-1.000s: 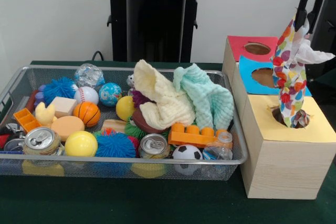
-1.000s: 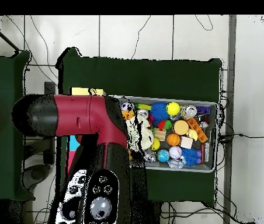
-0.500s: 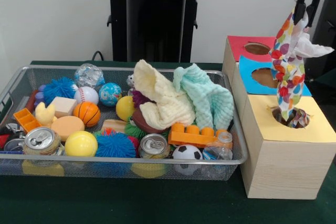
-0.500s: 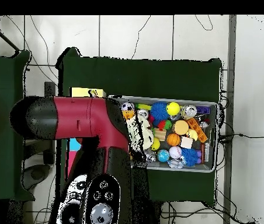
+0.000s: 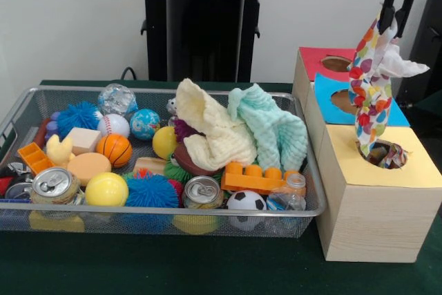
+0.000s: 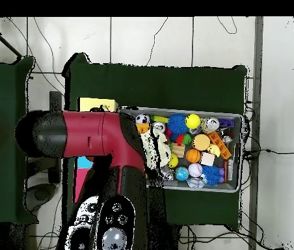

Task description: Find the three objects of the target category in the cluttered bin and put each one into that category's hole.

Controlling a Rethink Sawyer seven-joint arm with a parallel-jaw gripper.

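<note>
Black gripper [image 5: 390, 15], upper right of the front view, is clenched on the top of a spotted cloth [image 5: 371, 94]. This cloth, white with red, orange, yellow and green dots, hangs straight down; its lower end sits in the round hole of the yellow box [image 5: 376, 198], a pale wooden block at right. Behind that box stand a blue box [image 5: 327, 98] and a red box [image 5: 314, 60], each with a round hole on top.

Wire-mesh bin [image 5: 21, 119] fills the left and centre of the frame. Two soft waffle-textured cloths lie heaped at its right end: a cream cloth [image 5: 210, 129] and, touching it on the right, a mint cloth [image 5: 273, 129]. In front of them lie an orange brick [image 5: 252, 179], a soccer ball [image 5: 246, 202] and a can [image 5: 202, 191]. Left of centre are a spiky blue ball [image 5: 152, 190], a smooth yellow ball [image 5: 106, 189], a basketball [image 5: 113, 148], a baseball [image 5: 113, 125] and a second can [image 5: 54, 184].

Overhead view: the red arm [image 6: 97, 133] crosses the left half of the frame and hides the gripper and the held cloth. The bin [image 6: 235, 153] lies at centre right on green table [image 6: 156, 84], crowded with small coloured balls. A corner of the yellow box [image 6: 97, 104] shows just above the arm.
</note>
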